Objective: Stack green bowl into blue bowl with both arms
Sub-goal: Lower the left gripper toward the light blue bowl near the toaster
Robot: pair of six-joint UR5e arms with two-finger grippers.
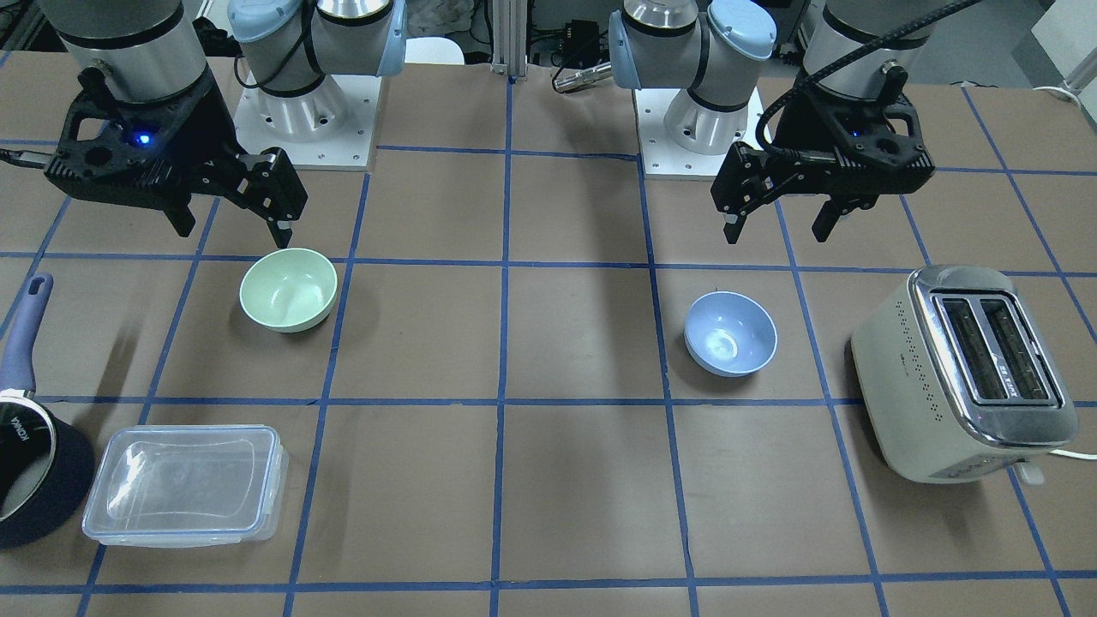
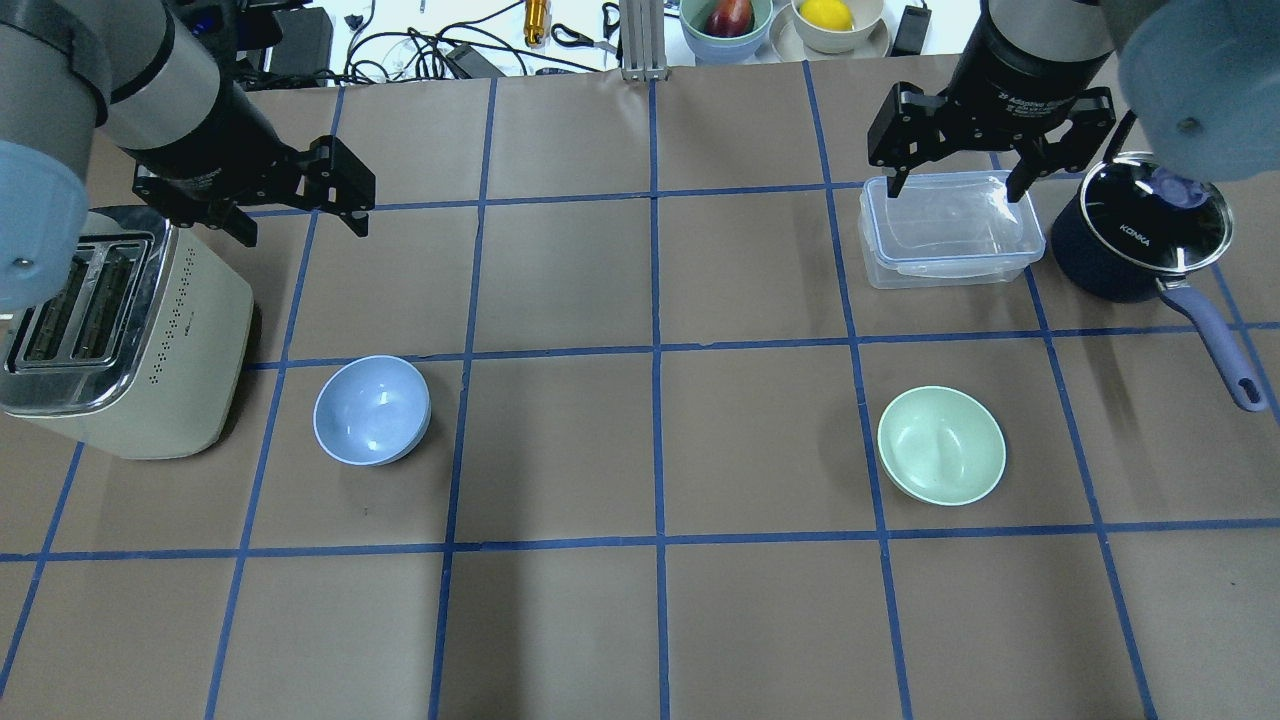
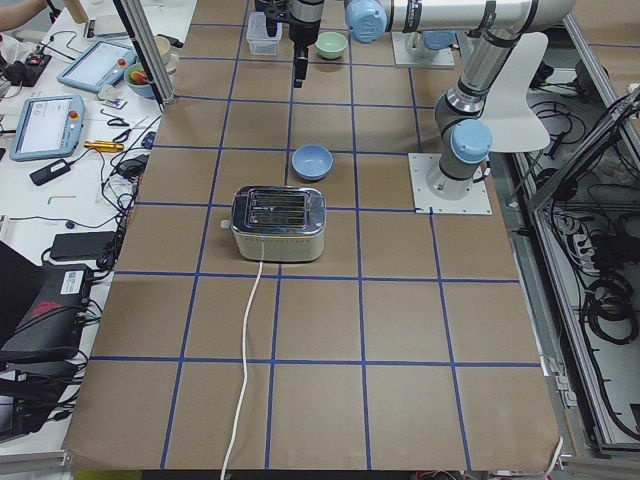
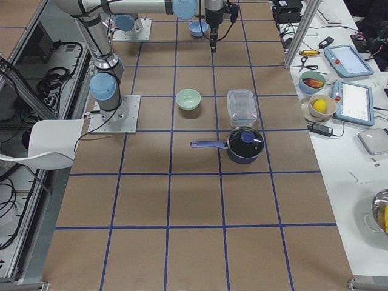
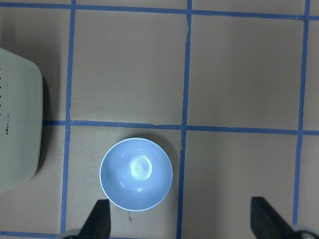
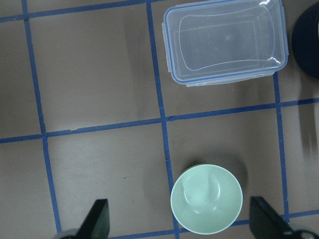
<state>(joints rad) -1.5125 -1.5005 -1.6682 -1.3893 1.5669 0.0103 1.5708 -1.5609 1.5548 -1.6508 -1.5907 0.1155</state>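
Observation:
The green bowl (image 1: 288, 290) sits upright and empty on the table on my right side; it also shows in the overhead view (image 2: 941, 445) and the right wrist view (image 6: 206, 199). The blue bowl (image 1: 730, 333) sits upright and empty on my left side, also in the overhead view (image 2: 372, 410) and the left wrist view (image 5: 136, 174). My right gripper (image 1: 233, 230) hangs open and empty well above the table, near the green bowl. My left gripper (image 1: 777, 230) hangs open and empty above the table, near the blue bowl. The bowls stand far apart.
A cream toaster (image 2: 110, 330) stands just left of the blue bowl. A clear lidded container (image 2: 950, 230) and a dark blue saucepan (image 2: 1140, 230) with a long handle stand beyond the green bowl. Blue tape lines grid the brown table (image 2: 650, 450).

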